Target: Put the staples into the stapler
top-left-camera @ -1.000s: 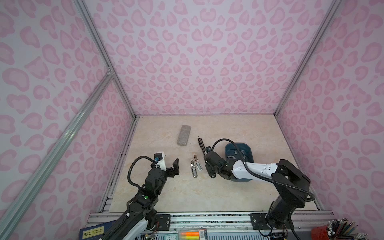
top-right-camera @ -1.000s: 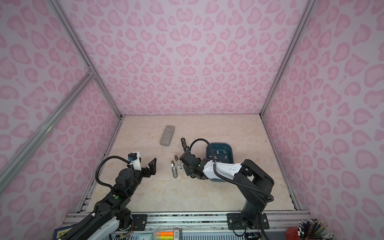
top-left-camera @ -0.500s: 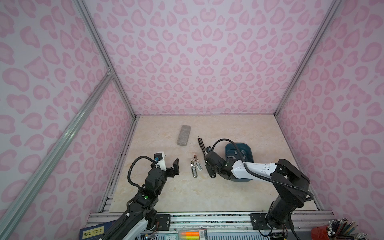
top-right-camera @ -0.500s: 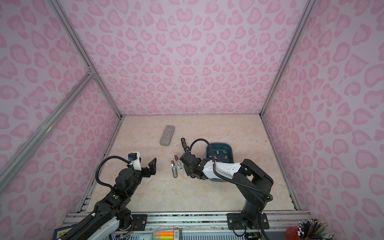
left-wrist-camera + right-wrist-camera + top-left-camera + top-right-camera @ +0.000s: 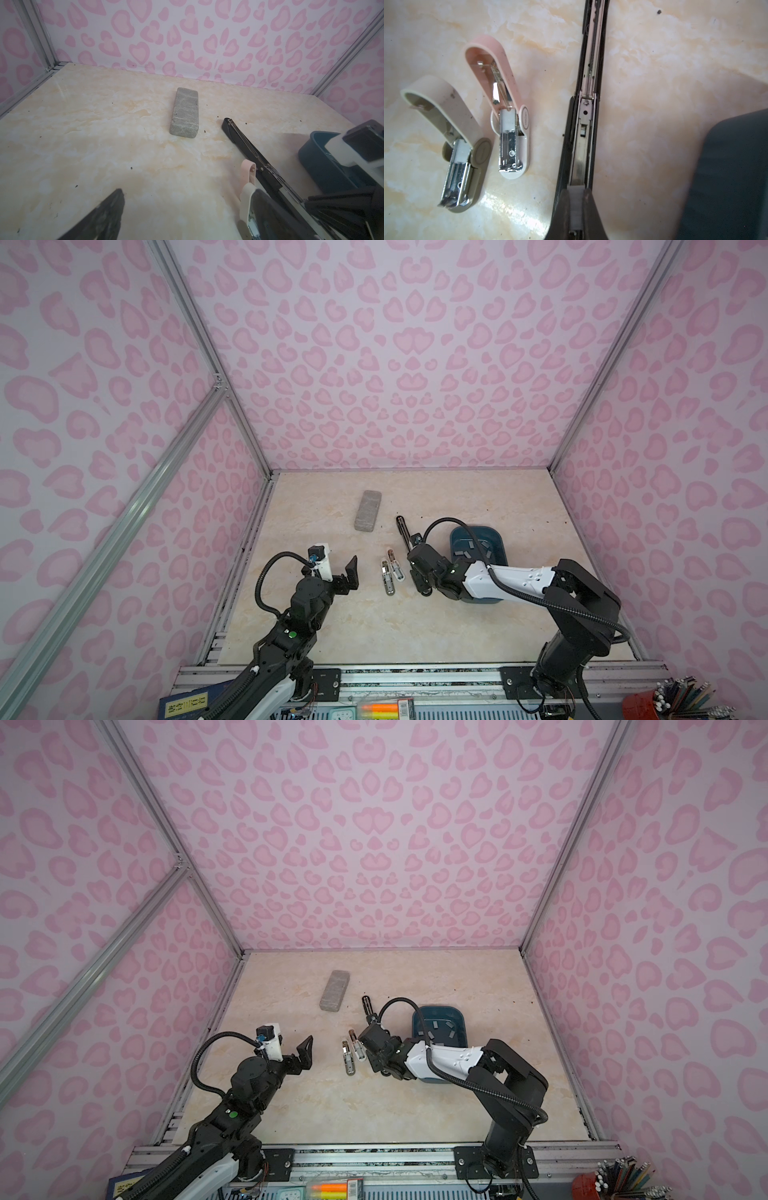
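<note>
Now our right tool (image 5: 576, 193) pinches a strip of staples (image 5: 575, 209), held over the open channel of the black stapler (image 5: 583, 135), which lies flat on the counter (image 5: 654, 83). More staples lie in the blue tray (image 5: 311, 158) just beside it. Our left tool (image 5: 337, 572) hangs spread above the counter.

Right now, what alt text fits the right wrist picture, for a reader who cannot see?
The right gripper pinches a strip of staples over the metal channel of the open black stapler. Next to it lie a pink stapler and a beige stapler, both open; a dark blue tray is partly in view.
</note>
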Controlling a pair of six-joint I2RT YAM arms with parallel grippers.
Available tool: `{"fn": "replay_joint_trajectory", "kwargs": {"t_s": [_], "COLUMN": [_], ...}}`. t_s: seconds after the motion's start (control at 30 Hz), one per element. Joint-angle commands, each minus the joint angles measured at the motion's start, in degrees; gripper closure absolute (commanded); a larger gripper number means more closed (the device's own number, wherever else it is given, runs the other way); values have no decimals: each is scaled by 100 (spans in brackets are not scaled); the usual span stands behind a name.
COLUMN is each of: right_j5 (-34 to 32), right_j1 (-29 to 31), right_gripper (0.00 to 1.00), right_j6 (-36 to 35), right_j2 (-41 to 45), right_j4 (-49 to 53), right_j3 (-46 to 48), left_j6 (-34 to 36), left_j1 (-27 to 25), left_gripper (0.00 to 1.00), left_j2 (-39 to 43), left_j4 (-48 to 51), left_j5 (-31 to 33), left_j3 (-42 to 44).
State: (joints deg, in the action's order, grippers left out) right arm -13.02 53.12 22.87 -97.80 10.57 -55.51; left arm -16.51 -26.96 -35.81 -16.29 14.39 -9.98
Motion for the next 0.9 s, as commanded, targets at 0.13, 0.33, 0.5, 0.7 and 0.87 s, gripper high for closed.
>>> {"fn": "replay_joint_trajectory", "kwargs": {"t_s": [0.13, 0.33, 0.5, 0.7, 0.87], "right_j5": [-51, -80, -88, -40, -113], "right_j1": [4, 5, 13, 83, 123], "right_gripper": [100, 100, 100, 100, 100], "right_j6": [5, 4, 32, 103, 103], "right_j2": [-142, -141, -112, -60, -53], "right_j4": [72, 86, 104, 90, 86], "right_j3": [-70, -72, -49, -20, -39], "left_j6": [-19, -19, -19, -19, -22], "left_j1": [3, -2, -1, 0, -2], "left_gripper": [3, 3, 3, 3, 3], "left_j2": [1, 4, 1, 4, 4], "left_j4": [-170, -165, -169, -172, -167], "left_j5": [17, 19, 19, 25, 28], "left_j3": [-11, -8, -6, -8, -8]}}
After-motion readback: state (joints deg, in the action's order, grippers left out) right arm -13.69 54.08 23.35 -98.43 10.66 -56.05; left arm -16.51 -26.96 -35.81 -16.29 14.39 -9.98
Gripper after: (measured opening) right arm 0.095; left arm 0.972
